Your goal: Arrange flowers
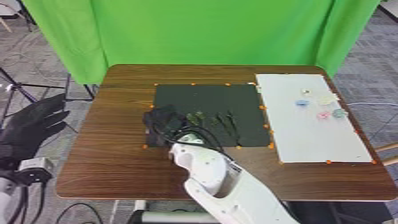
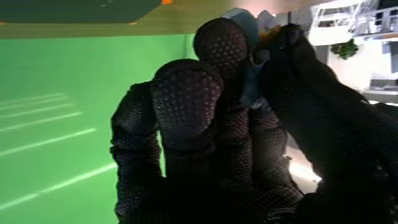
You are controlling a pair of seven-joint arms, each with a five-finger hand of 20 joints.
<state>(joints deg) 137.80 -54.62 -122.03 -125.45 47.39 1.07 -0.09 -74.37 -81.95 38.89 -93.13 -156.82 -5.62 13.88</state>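
pale blue flower (image 2: 242,18) pinched by the right hand (image 2: 187,100), above the dark mat (image 1: 213,95)
to set it well, likely lower it gently near the green stems (image 1: 197,118), easing the pinch without crushing petals; it sits between thumb and fingers, petals past the tips; left hand (image 1: 28,131) beside the table (image 1: 98,150), fingers spread

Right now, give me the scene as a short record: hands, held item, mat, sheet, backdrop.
right_hand: right hand, over left part of dark mat
held: pale blue flower, pinched between thumb and fingers
left_hand: left hand, beside the table's left edge, fingers extended, holding nothing
mat: thin green stems lying to the right of the right hand
sheet: white sheet at table's right, with small blue piece, pink piece, green piece and pale pieces
backdrop: green cloth behind table
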